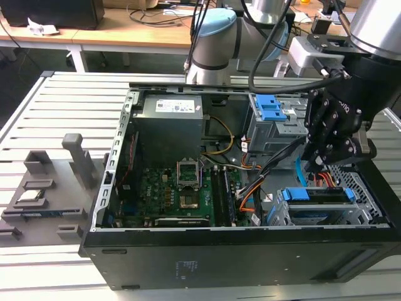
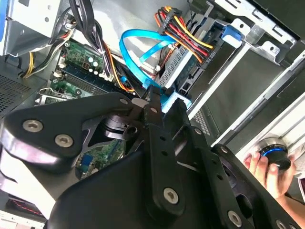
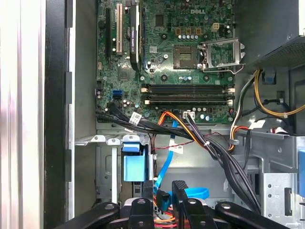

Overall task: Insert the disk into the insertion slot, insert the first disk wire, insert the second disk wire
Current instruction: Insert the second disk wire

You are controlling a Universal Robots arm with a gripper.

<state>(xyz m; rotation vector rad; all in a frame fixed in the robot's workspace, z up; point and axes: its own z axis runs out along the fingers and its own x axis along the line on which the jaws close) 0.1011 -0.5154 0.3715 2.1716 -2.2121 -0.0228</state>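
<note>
The disk (image 1: 316, 195), with blue side rails, sits inside the insertion slot (image 1: 362, 187), a silver perforated cage at the case's corner on the exterior view's right. My black gripper (image 1: 311, 164) hangs just above the disk's rear end. In both wrist views the gripper (image 2: 159, 98) (image 3: 162, 198) is open around the small plug of the second disk wire (image 2: 138, 47), a flat light blue cable that loops up from the fingers (image 3: 178, 191). The first disk wire (image 2: 186, 36), a red, orange and yellow bundle, runs down to the disk's end; its connection is hidden.
A grey cage with a blue tab (image 1: 270, 116) stands behind the gripper. Thick black sleeved cables (image 3: 143, 125) cross between motherboard (image 3: 181, 52) and drive bay. The power supply (image 1: 172, 119) fills the case's back. A person's hand (image 2: 264, 167) rests outside the case. Grey fixtures (image 1: 44, 188) lie on the table.
</note>
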